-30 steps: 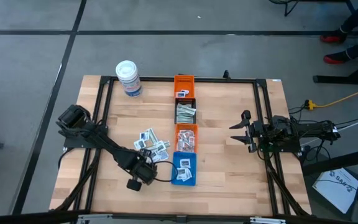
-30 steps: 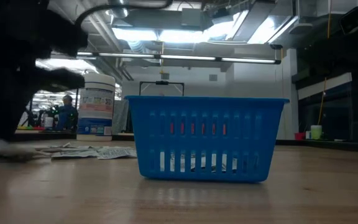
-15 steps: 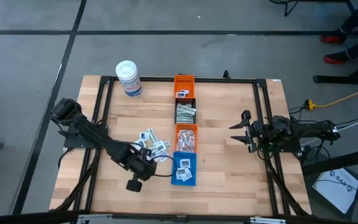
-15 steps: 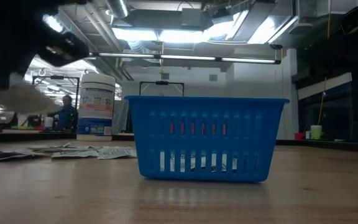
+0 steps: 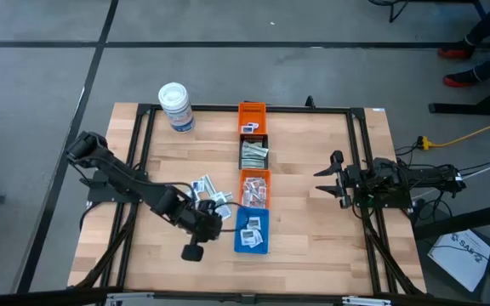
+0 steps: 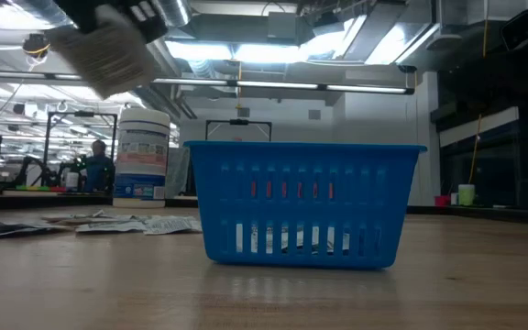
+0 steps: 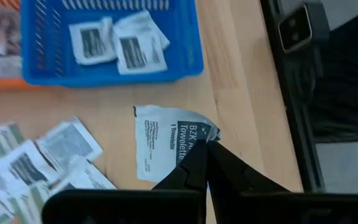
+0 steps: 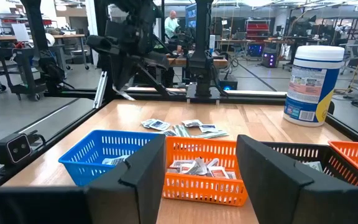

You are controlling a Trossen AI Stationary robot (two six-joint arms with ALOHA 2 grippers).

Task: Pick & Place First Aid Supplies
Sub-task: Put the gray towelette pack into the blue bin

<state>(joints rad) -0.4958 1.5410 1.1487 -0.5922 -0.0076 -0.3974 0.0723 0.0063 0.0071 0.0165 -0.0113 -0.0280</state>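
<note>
My left gripper [image 5: 212, 223] hangs above the table just left of the blue bin [image 5: 252, 229], shut on a white towelette packet [image 7: 166, 146] with dark print. The low view shows that packet [image 6: 108, 55] high above the tabletop. More flat white packets lie loose in a pile [image 5: 207, 192] on the wood left of the bins, and three lie in the blue bin [image 7: 110, 37]. My right gripper [image 5: 323, 181] waits open at the table's right side, pointing level toward the bins. My left gripper pinches the packet's edge [image 7: 199, 142] at its printed end between the two shut fingertips. The fingers slant down from above. The packet sticks out ahead of the fingertips, lifted clear of the table and tilted.
A row of bins runs down the table's middle: orange [image 5: 251, 116] at the far end, then black [image 5: 253, 153], orange [image 5: 255, 189] and blue. A white tub [image 5: 176, 106] with a blue label stands at the far left. Black frame rails [image 5: 139, 153] border the table.
My left gripper has risen from the pile with the packet in its fingers and drifted toward the blue bin, tipping less steeply downward. The packet, down at table level a second ago, now hangs well above the tabletop.
</note>
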